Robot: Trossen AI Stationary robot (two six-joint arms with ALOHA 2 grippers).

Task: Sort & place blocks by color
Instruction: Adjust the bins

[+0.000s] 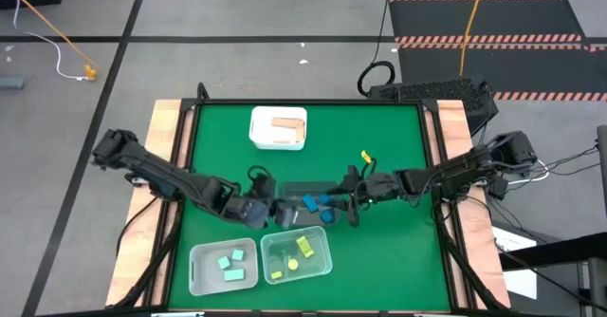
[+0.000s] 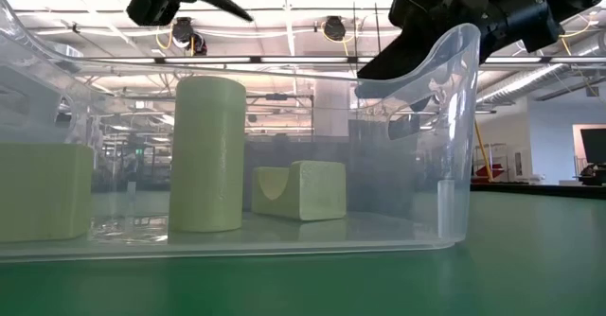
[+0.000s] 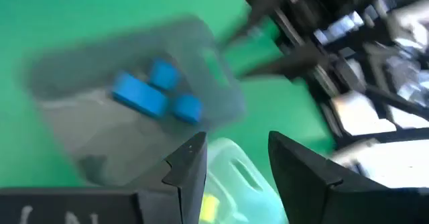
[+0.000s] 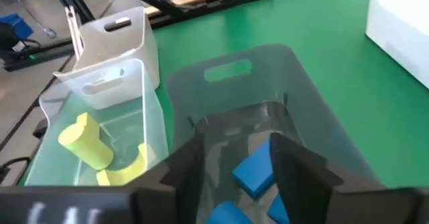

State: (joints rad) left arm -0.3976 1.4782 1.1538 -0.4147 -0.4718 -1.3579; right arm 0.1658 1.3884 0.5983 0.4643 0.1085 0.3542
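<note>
Green worktop [image 1: 389,260] with wooden side rails, standing on a grey floor with cables; contents listed from the near edge outward. Near edge, left: pale translucent bin [image 1: 222,268] holding mint green blocks [image 1: 230,266]. Beside it, just to the right: clear bin [image 1: 296,256] holding yellow blocks [image 1: 300,251], among them an upright yellow cylinder [image 2: 206,153] and a piece with a curved notch [image 2: 298,190]. Directly behind these two bins: smoky grey translucent bin [image 1: 302,197] with a handle slot, holding blue blocks [image 1: 314,203], at least three pieces lying close together on its floor. Left gripper [image 1: 276,210], reaching in from the left side, hangs at the left edge of the grey bin, fingers parted a narrow way with nothing between them. Right gripper [image 1: 334,203], reaching in from the right side, sits at the right edge of the same bin above the blue blocks, fingers parted a modest way and empty; one blue piece shows between the fingers in the right wrist view, lying on the bin floor. Far side of the worktop: white bin [image 1: 278,129] holding tan blocks [image 1: 285,124]. Small yellow item [image 1: 365,156] on the right arm near its gripper, too small to identify.
</note>
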